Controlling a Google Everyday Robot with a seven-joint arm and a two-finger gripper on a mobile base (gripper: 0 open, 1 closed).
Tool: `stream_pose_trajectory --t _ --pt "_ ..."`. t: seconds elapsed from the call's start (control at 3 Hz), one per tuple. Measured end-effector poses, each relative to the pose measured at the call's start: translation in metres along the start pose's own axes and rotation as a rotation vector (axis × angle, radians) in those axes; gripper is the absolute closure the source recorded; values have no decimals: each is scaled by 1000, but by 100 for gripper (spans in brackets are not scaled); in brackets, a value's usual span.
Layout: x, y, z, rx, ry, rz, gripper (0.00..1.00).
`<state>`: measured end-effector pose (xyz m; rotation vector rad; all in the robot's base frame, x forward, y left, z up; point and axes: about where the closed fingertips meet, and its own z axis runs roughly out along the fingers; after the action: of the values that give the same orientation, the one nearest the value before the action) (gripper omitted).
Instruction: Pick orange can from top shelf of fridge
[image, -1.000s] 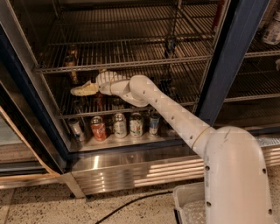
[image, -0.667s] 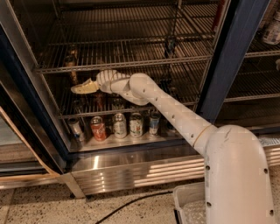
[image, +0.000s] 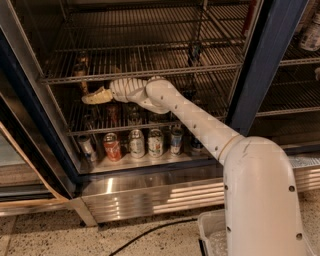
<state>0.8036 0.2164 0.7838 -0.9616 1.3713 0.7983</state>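
The orange can (image: 80, 68) stands upright under the left end of the top shelf (image: 165, 71), just behind that rack's thick front bar. It is dim and partly crossed by rods, so its markings cannot be read. The shelf spans the fridge (image: 265, 75) from its left wall to the dark blue post on the right.

At about 5 o'clock from the can, just below and in front of the shelf's front bar, is the gripper (image: 86, 99). Its fingers (image: 98, 95) are open but look like one pale tan wedge pointing toward 9 o'clock, with nothing held between them. They are near the can but apart from it. From the wrist, the white arm (image: 200, 125) runs down toward 4 o'clock to the large white body at the lower right corner.

At 6 o'clock from the gripper, a row of cans stands on the fridge floor. A tilted silver can (image: 87, 147) is leftmost, then a red can (image: 112, 147), then two white-and-green cans (image: 136, 143) with another can at their 3 o'clock. Below them lies the ribbed steel base panel (image: 150, 195). At its 6 o'clock a black cable (image: 150, 232) crosses the speckled floor.
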Motion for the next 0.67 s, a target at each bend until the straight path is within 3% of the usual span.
stream_pose_trajectory --t 0.33,0.67 --pt "-6 -6 21 -10 0 -4 0" --pt "-16 -23 69 -36 13 5 0"
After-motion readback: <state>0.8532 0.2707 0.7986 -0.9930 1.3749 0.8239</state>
